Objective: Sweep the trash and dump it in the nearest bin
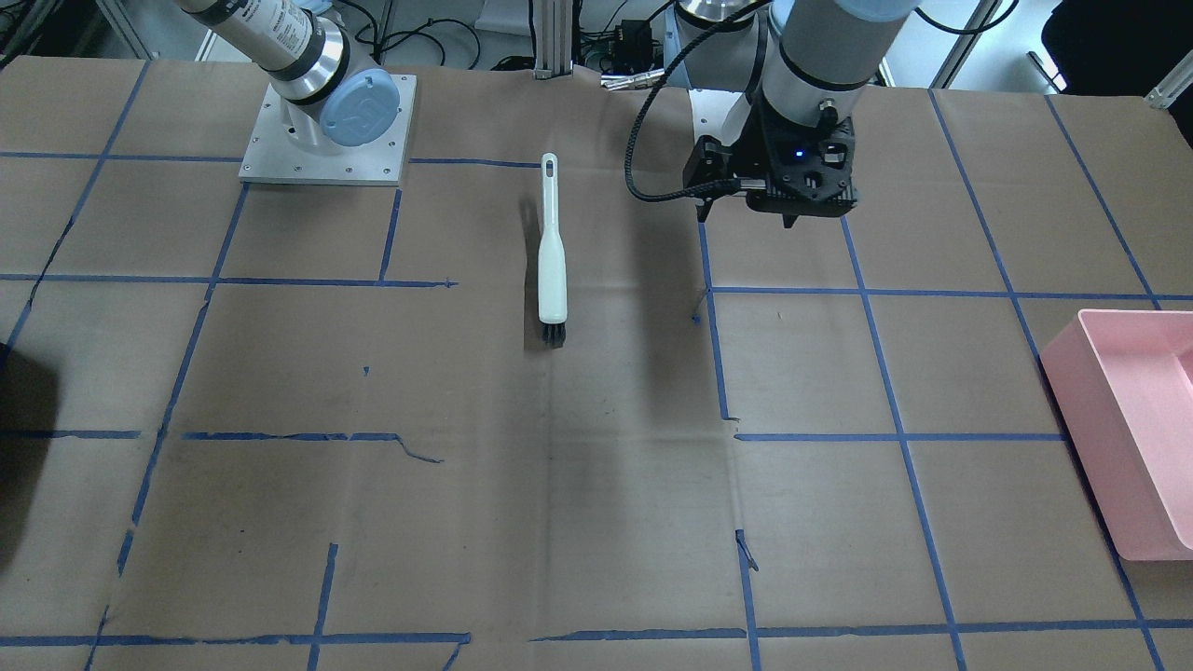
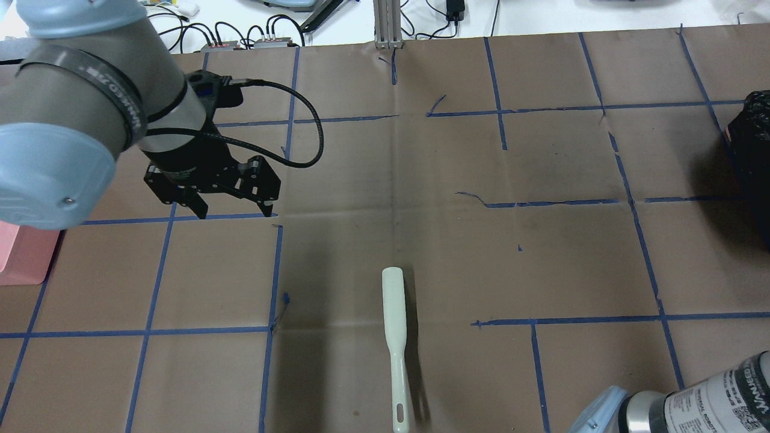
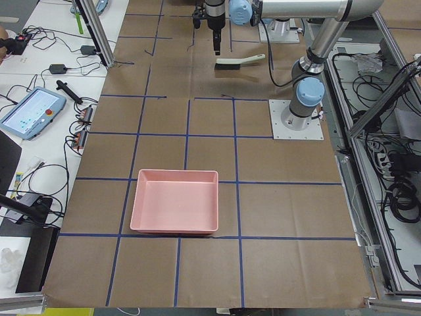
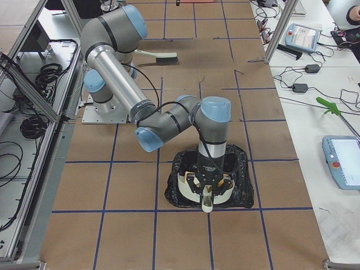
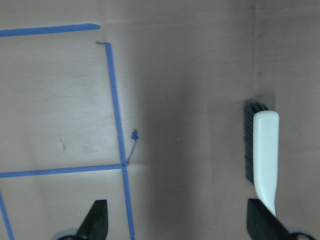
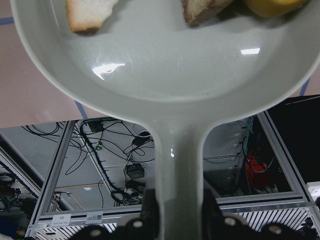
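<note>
My right gripper (image 6: 177,216) is shut on the handle of the pale green dustpan (image 6: 160,65). In the pan lie two bread-like slices (image 6: 87,15) (image 6: 202,10) and the yellow-brown lump (image 6: 272,6). In the exterior right view the right gripper (image 4: 207,181) holds the dustpan (image 4: 206,203) over the black bin (image 4: 242,188). The bin also shows at the overhead view's right edge (image 2: 752,150). My left gripper (image 2: 233,210) is open and empty above the table, left of the white brush (image 2: 396,343). The brush also shows in the left wrist view (image 5: 265,155), beside the gripper (image 5: 180,225).
A pink rectangular tray (image 1: 1132,429) stands at the table's end on my left, also in the exterior left view (image 3: 174,201). The brush (image 1: 552,252) lies flat mid-table near my base. Blue tape lines cross the brown paper. The right arm's base plate (image 1: 326,140) is bolted down.
</note>
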Controlling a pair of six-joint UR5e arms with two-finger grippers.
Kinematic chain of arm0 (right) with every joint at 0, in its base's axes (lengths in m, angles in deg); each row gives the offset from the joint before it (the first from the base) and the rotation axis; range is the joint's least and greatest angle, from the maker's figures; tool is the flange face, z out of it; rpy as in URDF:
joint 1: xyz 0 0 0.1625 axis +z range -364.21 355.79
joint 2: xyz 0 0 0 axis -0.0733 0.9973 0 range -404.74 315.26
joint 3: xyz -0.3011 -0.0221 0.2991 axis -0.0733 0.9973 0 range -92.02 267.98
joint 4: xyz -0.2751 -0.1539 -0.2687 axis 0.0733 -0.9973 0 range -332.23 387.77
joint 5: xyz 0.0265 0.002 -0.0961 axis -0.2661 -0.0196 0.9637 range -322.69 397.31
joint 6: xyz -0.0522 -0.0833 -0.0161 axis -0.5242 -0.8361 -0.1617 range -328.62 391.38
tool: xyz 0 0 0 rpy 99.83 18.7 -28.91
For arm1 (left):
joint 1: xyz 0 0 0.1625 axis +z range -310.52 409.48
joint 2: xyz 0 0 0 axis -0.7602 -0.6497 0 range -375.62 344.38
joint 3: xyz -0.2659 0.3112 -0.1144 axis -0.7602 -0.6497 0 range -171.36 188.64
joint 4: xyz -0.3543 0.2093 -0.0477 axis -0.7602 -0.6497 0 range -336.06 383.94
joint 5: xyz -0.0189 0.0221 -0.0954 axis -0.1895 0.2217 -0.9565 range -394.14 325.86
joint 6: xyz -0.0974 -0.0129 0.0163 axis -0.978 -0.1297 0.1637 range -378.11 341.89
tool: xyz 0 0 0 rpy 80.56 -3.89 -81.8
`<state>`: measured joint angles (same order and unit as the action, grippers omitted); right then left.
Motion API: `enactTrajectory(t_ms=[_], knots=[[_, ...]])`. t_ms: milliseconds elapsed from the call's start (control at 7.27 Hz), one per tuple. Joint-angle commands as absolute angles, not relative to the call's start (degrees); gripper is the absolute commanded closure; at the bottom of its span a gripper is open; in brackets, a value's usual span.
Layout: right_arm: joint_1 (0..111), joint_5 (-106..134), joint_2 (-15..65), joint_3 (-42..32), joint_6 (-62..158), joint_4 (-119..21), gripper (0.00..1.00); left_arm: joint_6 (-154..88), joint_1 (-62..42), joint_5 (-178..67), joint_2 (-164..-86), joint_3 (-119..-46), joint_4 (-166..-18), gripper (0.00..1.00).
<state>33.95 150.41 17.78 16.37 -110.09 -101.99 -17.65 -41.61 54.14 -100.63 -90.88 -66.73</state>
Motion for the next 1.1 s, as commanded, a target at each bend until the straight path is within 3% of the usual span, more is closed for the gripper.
enactTrajectory(t_ms=[0, 963], knots=[[36.56, 153.32, 17.84, 14.17, -111.7, -106.77, 0.98, -15.12, -38.41, 61.6, -99.73, -90.42, -66.68, 0.02], [36.58, 154.99, 20.91, 13.98, -115.31, -109.26, 0.98, -15.29, -38.67, 58.5, -99.12, -90.24, -66.5, 0.01]])
